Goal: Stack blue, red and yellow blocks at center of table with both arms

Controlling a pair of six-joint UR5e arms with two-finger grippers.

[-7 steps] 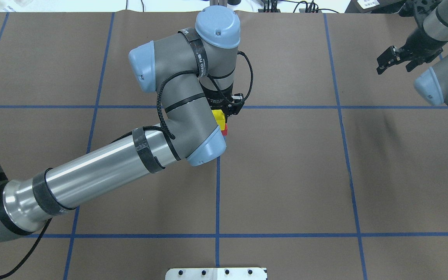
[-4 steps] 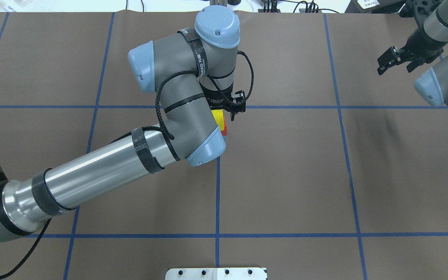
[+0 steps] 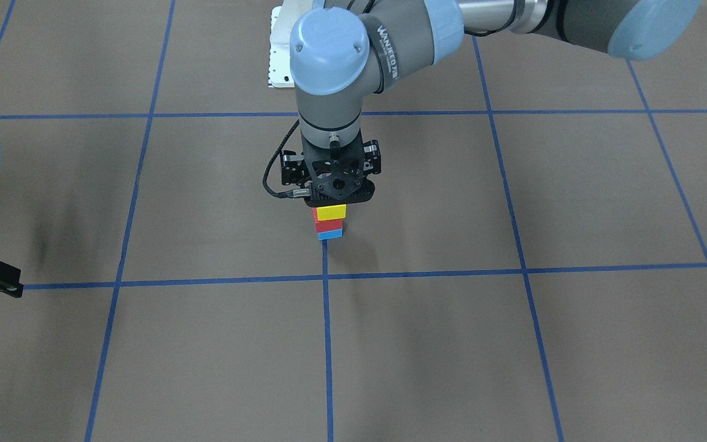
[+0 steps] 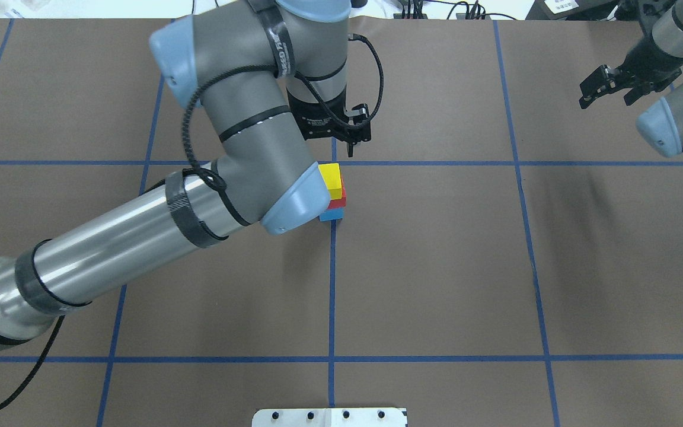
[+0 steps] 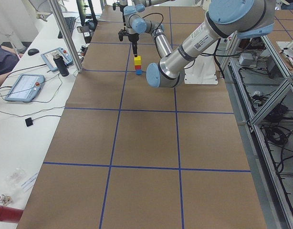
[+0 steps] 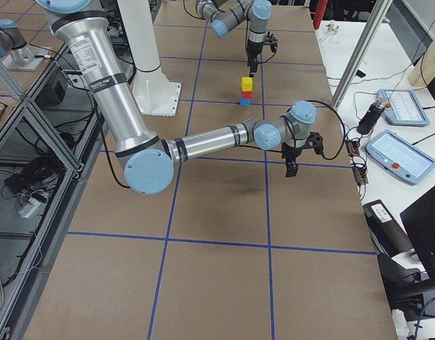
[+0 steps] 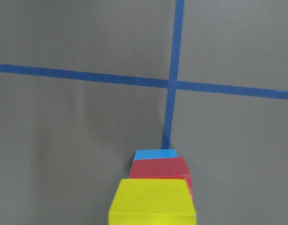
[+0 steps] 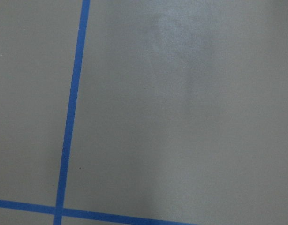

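Now at centre: yellow block (image 4: 330, 177) on red block (image 4: 342, 194) on blue block (image 4: 330, 215), one upright stack on the desk (image 4: 436, 267).
Stack's place: middle of the overhead frame, on the vertical strip of blue tape (image 4: 331, 296), just below its crossing with the horizontal strip.
Alignment: yellow sits roughly square on red; in the left wrist view a sliver of blue shows beyond red, at the lower middle of the frame.
Left gripper (image 4: 347, 141): points straight down over the stack, raised well clear of the yellow block.
Left grip: one of the fingers (image 4: 350, 148) shows in the overhead frame and the arm hides the other, but the front view shows them spread.
Right gripper (image 4: 605, 95): upper right corner of the overhead frame, well apart from the stack, over brown desk.
Right grip: spread, with desk showing between the two.
Right wrist view: brown desk and tape strips along the left and bottom edges.
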